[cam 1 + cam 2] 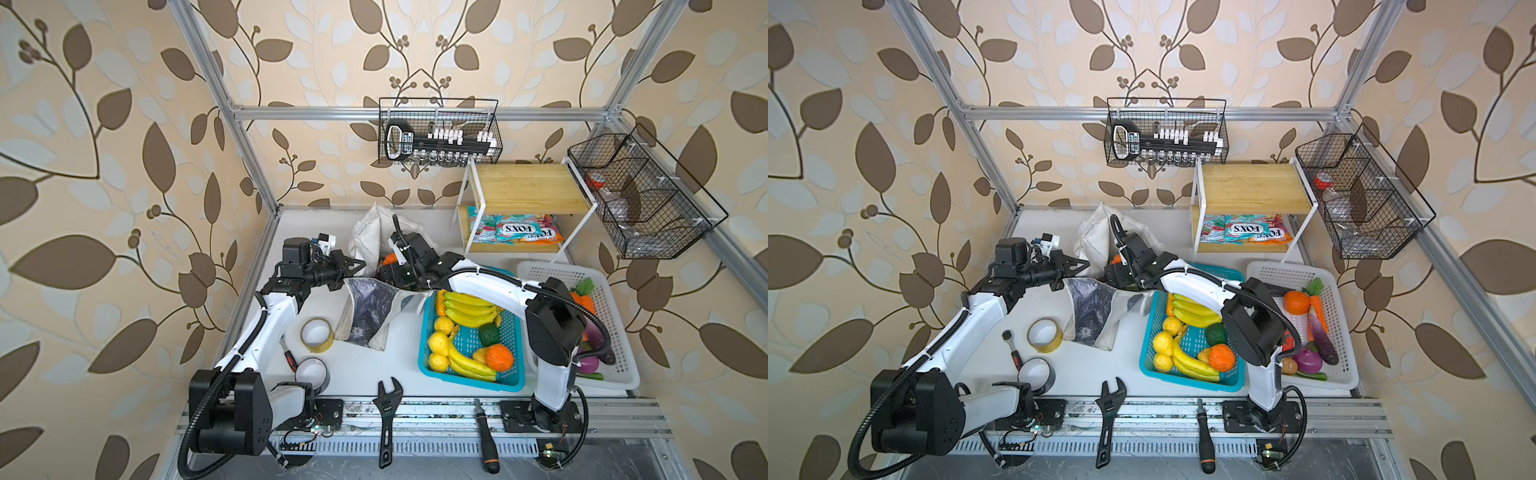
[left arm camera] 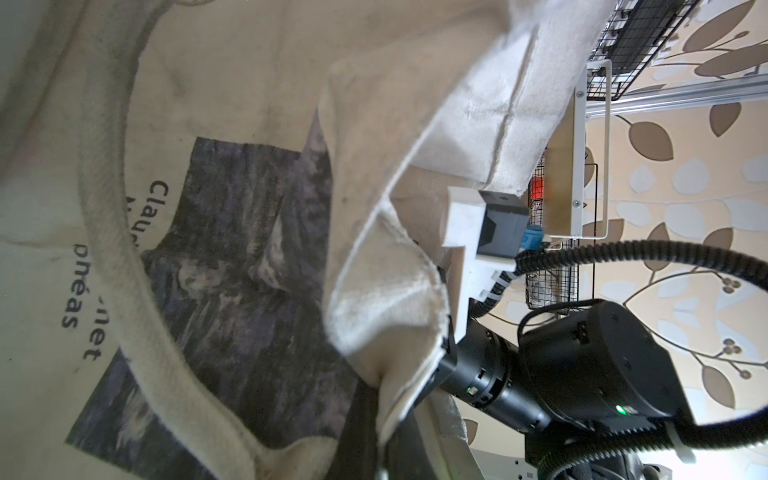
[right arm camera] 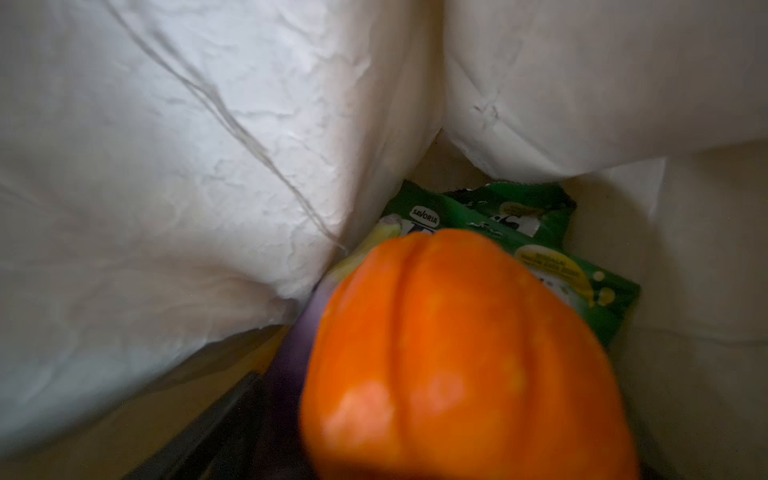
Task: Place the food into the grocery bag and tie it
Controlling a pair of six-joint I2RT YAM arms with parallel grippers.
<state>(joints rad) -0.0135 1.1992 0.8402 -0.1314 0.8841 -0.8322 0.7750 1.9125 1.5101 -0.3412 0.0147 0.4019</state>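
Observation:
The grocery bag, off-white with a dark printed panel, stands open at the table's middle. My left gripper is shut on the bag's near rim and holds it up. My right gripper reaches down into the bag's mouth. An orange toy fruit, blurred, fills the space in front of it. One dark finger stands apart from the fruit; the other finger is hidden. Beneath the fruit lies a green snack packet against the bag's pale inner wall.
A blue basket of bananas, lemons and an orange sits right of the bag, with a white basket of toy vegetables beyond. Tape rolls, a wrench and a screwdriver lie in front. A shelf stands behind.

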